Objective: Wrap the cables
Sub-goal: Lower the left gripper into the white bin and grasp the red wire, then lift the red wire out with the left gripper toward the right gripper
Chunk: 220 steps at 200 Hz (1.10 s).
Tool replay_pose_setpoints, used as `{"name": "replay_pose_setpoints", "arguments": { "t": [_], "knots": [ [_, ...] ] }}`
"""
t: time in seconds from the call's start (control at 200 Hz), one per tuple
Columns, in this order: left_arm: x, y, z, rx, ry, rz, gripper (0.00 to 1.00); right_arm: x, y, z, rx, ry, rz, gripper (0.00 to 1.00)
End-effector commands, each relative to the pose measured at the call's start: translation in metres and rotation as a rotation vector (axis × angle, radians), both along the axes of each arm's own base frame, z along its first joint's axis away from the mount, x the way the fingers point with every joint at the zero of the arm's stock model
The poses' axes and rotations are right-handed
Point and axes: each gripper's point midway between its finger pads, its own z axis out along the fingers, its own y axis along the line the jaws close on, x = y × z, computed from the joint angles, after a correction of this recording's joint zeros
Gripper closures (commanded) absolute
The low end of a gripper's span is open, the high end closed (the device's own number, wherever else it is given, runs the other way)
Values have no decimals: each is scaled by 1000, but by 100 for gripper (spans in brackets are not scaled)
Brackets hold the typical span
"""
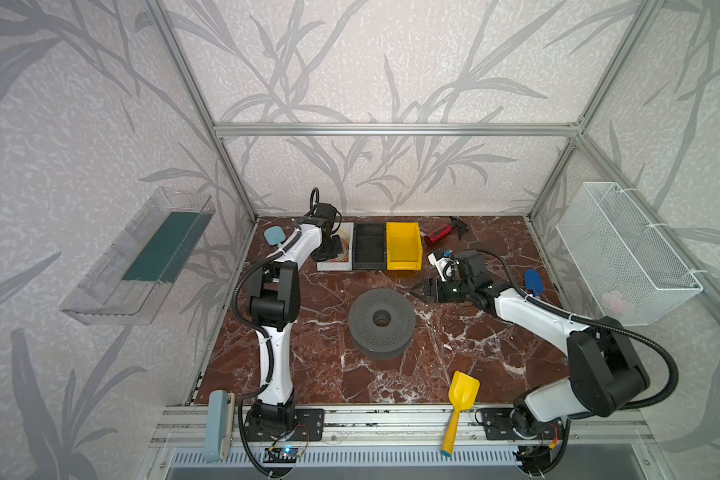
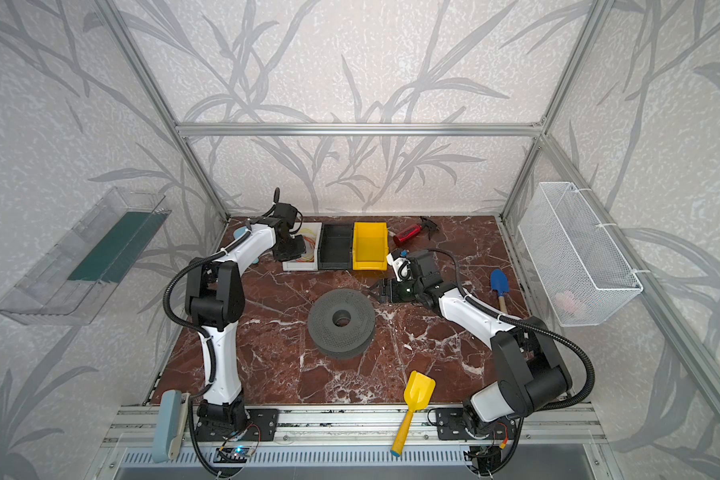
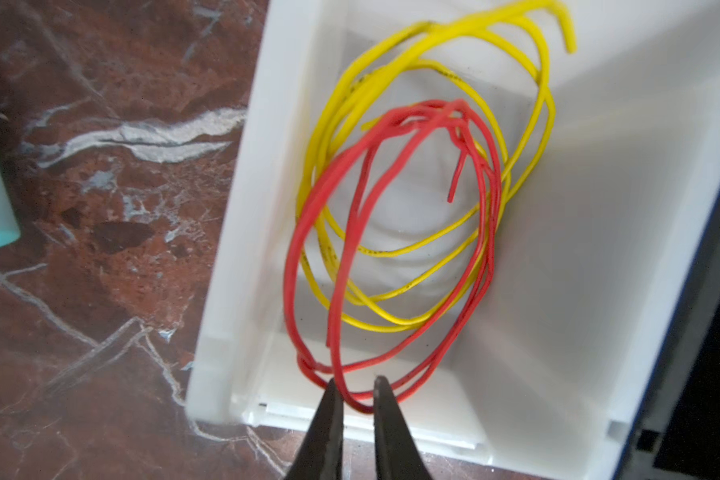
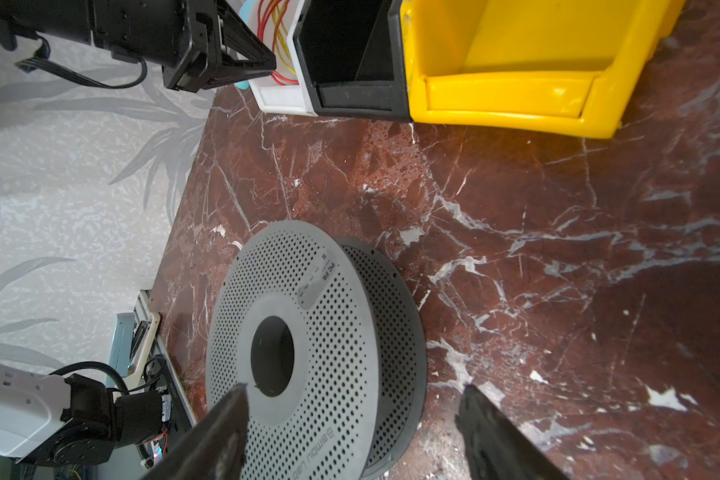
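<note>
The left gripper [image 3: 356,384] reaches down into the white bin [image 3: 242,208] at the far left of the marble table [image 1: 454,357]. Its dark jaws are drawn close together on either side of one red strand — whether they actually pinch it cannot be told from here. The cables [image 3: 429,109] lie coiled loose inside that bin, red loops lying across yellow ones, and none of them hangs over the rim. In both top views the white bin stands first in a row along the back of the table, touching a black bin [image 1: 368,247], which in turn touches a yellow bin [image 1: 404,249]. The right gripper [image 4: 354,388] hangs with its jaws spread wide and nothing between them — poised near the rim of the grey perforated spool [image 1: 362,328]. The spool lies flat near the middle of the table, apart from the bins.
</note>
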Motion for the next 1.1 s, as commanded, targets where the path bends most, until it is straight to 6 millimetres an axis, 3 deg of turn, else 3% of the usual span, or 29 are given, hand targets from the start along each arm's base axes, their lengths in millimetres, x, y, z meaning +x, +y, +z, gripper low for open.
{"name": "replay_pose_setpoints", "arguments": {
  "t": [0.0,0.26,0.555,0.655,0.87,1.095],
  "knots": [
    [1,3,5,16,-7,-1,91,5,6,10,22,-36,19,22],
    [-2,5,25,21,-58,10,100,4,4,16,24,-49,10,22],
    [-13,-1,97,5,-195,-10,100,0,0,33,28,-92,4,22],
    [-22,-6,115,14,-197,-32,100,-1,-2,44,25,-125,4,22],
    [-51,-22,133,32,-162,-97,100,-3,-6,72,25,-200,7,22],
    [-83,-55,155,-34,-176,-148,100,-13,20,110,43,-313,88,23]
  ]
}}
